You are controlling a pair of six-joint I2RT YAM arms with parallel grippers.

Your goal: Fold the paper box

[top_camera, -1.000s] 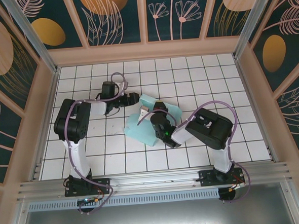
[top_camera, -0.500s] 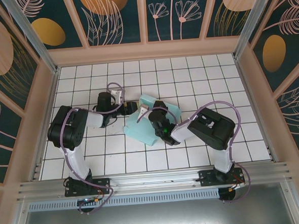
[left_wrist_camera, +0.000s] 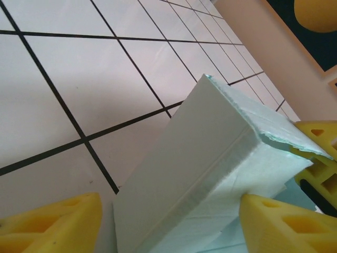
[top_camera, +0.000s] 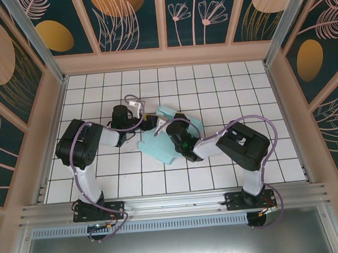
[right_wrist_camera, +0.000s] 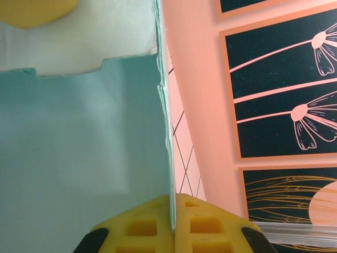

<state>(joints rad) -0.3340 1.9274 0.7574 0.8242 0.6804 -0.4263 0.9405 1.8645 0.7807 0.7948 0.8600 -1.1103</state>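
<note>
The right gripper (right_wrist_camera: 174,224) has its yellow fingers (right_wrist_camera: 142,227) pressed together on a thin upright edge of the paper box (right_wrist_camera: 79,132), so the card is pinched between the pads. Beside that pinch, a broad pale-blue panel runs away from the fingers to a notched tab edge.

On the box's opposite side, the left gripper (left_wrist_camera: 168,226) stands spread. One yellow pad lies against a raised, creased wall of the box, while the other sits just beside it with a sliver of tile showing between. It straddles the wall rather than clamping it.

From above, the box lies on the white tiled table (top_camera: 212,83) between the two wrists. Its near part is flat on the tiles, and its far part is lifted where both grippers meet it.

The fold looks to be at an early-to-middle stage. One wall is creased and stood up, but most of the sheet is unfolded, with the remaining walls, flaps and tabs yet to be raised and tucked. The next step probably needs the left pads to close on that wall while the right lets go of the pinched edge.
</note>
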